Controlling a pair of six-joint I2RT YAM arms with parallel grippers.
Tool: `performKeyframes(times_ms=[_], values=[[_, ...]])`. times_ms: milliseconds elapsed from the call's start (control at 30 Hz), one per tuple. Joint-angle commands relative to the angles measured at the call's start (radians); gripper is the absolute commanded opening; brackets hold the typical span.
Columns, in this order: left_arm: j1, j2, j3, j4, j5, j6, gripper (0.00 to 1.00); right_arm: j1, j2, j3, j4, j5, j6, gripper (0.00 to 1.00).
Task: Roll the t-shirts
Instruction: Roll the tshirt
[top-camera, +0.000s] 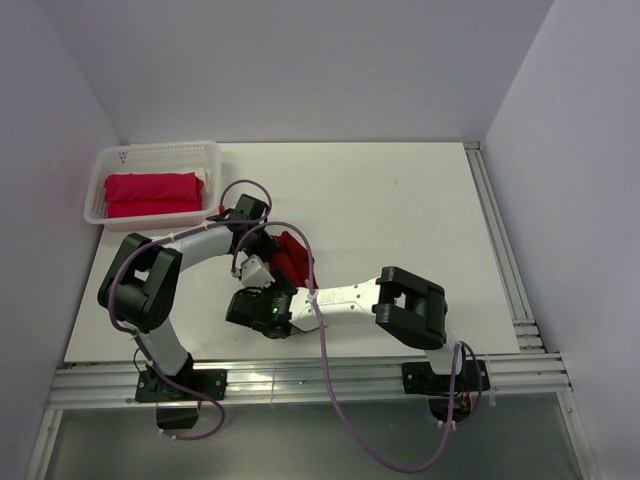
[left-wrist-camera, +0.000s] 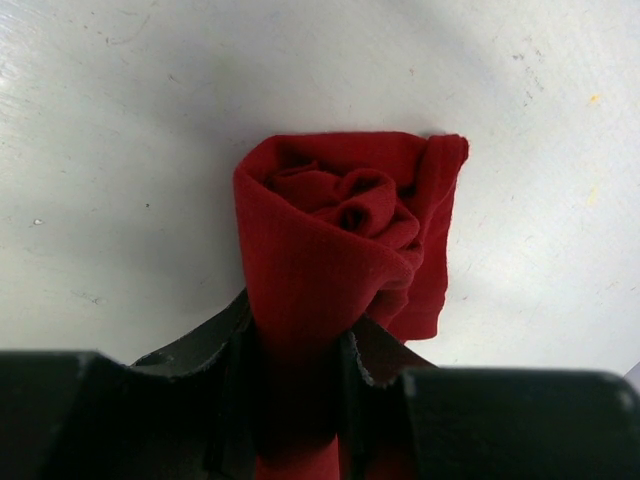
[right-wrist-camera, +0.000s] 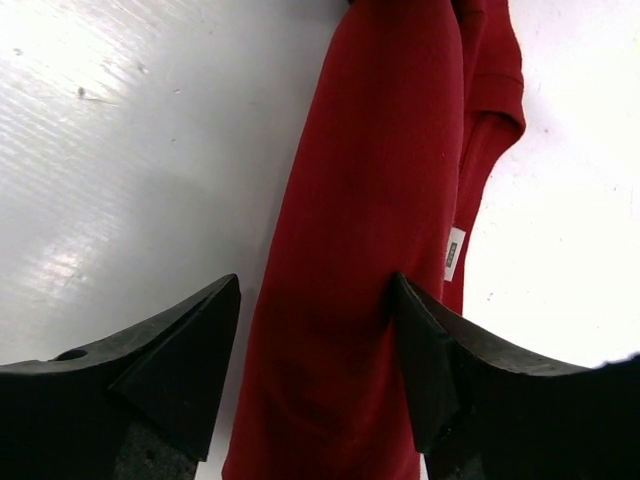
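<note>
On the table (top-camera: 400, 200), the white basket (top-camera: 150, 148) in the far left corner holds the pinkish-red t-shirt (top-camera: 150, 193). The crimson t-shirt (left-wrist-camera: 330, 230) lies rolled near the middle of the table. I judge its loose outer flap could unwind if I release unevenly. My left claw (left-wrist-camera: 300, 390) pinches 1 end. My right claw (right-wrist-camera: 315, 290), spread, straddles the roll, and both arms are folded inward.

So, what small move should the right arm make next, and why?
Probably close the right gripper on the dark red roll. Its fingers stand open on either side of the roll, while the left gripper is shut on it. With both arms holding, it could likely be lifted to the basket, where the pink shirt lies rolled.
</note>
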Motion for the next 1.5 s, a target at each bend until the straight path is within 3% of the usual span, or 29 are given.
performKeyframes(times_ms=[0,133,233,333,367,500,667,833,1067,1200,1467], values=[[-0.002,0.011,0.0,-0.079,0.034,0.001,0.0,-0.015,0.02,-0.008,0.017,0.053,0.021,0.68],[0.002,0.009,-0.008,-0.079,0.048,0.004,0.0,-0.029,0.034,-0.007,0.0,0.082,0.03,0.58],[0.005,0.001,-0.02,-0.074,0.057,0.0,0.01,-0.037,0.041,-0.007,-0.01,0.106,0.044,0.24],[0.007,-0.009,-0.034,-0.063,0.062,-0.002,0.04,-0.051,0.026,-0.014,-0.017,0.107,0.074,0.0],[0.008,-0.016,-0.038,-0.057,0.069,-0.001,0.07,-0.052,0.008,-0.03,-0.001,0.093,0.079,0.0],[0.016,-0.057,-0.054,-0.025,0.072,0.009,0.39,-0.081,-0.145,-0.168,0.133,-0.092,0.139,0.0],[0.039,-0.097,-0.07,0.056,0.109,0.047,0.55,-0.153,-0.332,-0.39,0.351,-0.306,0.234,0.0],[0.053,-0.201,-0.103,0.108,0.098,0.105,0.81,-0.291,-0.445,-0.598,0.582,-0.566,0.275,0.0],[0.084,-0.286,-0.199,0.239,0.178,0.124,0.89,-0.449,-0.469,-0.774,0.828,-0.867,0.358,0.0],[0.081,-0.292,-0.235,0.346,0.232,0.139,0.89,-0.5,-0.411,-0.844,0.963,-0.961,0.422,0.0],[0.031,-0.247,-0.254,0.412,0.262,0.179,0.89,-0.563,-0.284,-0.948,1.233,-1.113,0.542,0.0]])
